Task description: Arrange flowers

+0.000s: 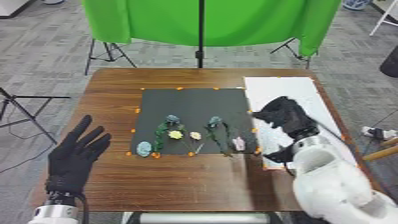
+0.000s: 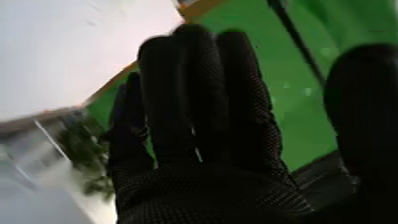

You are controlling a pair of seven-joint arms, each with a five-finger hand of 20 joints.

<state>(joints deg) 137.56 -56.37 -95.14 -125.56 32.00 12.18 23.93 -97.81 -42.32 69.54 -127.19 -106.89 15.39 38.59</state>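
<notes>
1. Flowers (image 1: pixel 172 119) lie on the flat, black mat (image 1: pixel 187 100), near its closer edge, with slender green stems (image 1: pixel 161 135).
2. I see one oval, pale blue head (image 1: pixel 144 148) at the left, small round yellow (image 1: pixel 175 134) and cream (image 1: pixel 195 135) heads in the middle, and one narrow, pink bloom (image 1: pixel 239 143) at the right.
3. My right hand (image 1: pixel 286 117) is above the white sheet (image 1: pixel 275 90), beside these flowers. Its fingers are bent and close together, the thumb is apart, and the black glove fabric looks finely meshed.
4. My left hand (image 1: pixel 69 160) has its fingers spread, over the left side of the brown, wood-grained table (image 1: pixel 178 185).
</notes>
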